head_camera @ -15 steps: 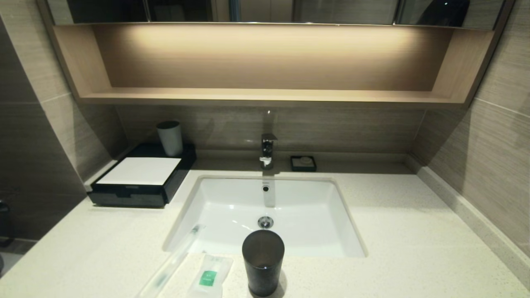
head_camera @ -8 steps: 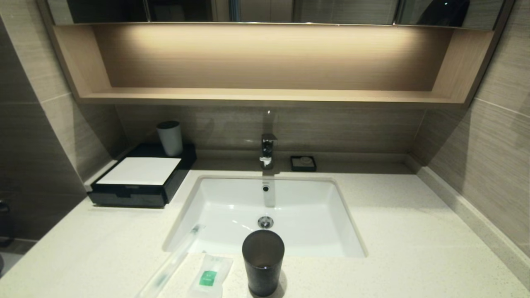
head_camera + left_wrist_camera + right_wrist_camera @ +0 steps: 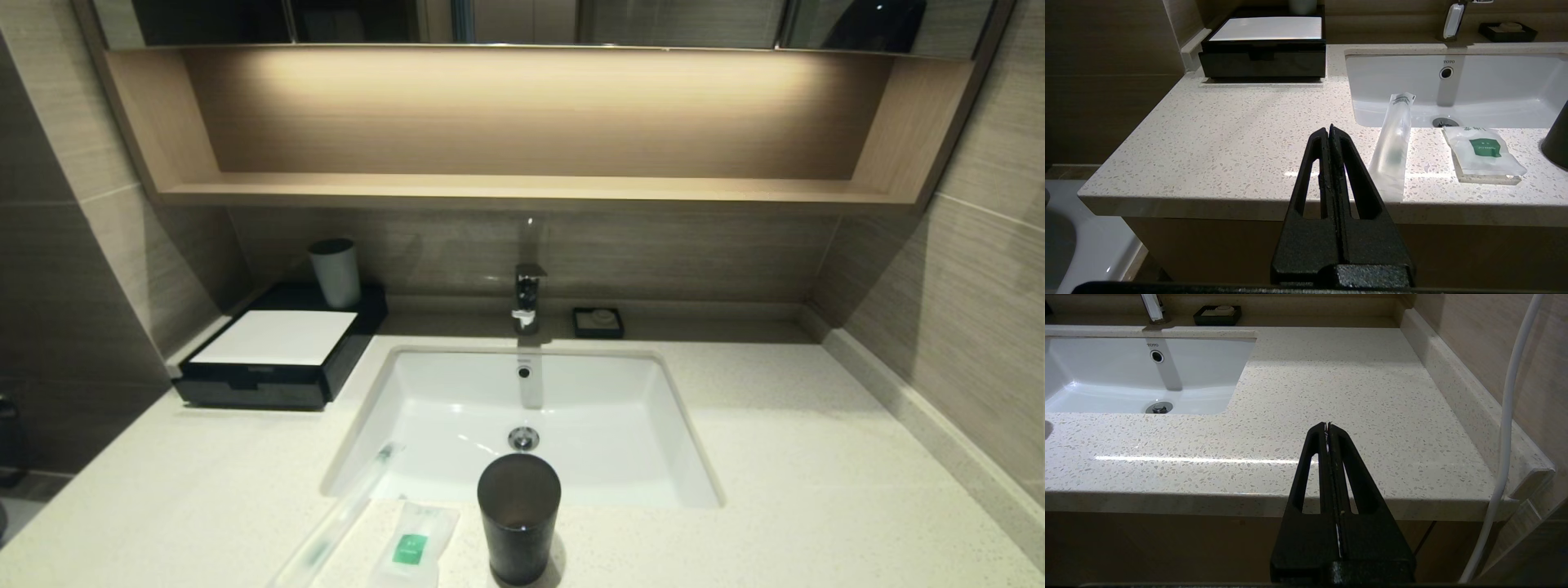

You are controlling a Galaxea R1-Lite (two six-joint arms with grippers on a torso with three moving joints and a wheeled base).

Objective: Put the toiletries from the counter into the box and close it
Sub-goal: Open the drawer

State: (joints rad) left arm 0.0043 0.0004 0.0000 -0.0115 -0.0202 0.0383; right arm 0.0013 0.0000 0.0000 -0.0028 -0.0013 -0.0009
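Note:
The wrapped toothbrush lies on the counter at the front, its far end over the sink rim; it also shows in the left wrist view. The white sachet with a green label lies beside it, also in the left wrist view. The black box with a white top sits at the back left, its drawer front shut. My left gripper is shut and empty, higher than the counter, just before its front edge, left of the toothbrush. My right gripper is shut and empty before the counter's right part. Neither gripper shows in the head view.
A dark tumbler stands right of the sachet at the front edge. The white sink with tap is in the middle. A small black soap dish sits behind it. A pale cup stands on the box's rear. A white cable hangs at right.

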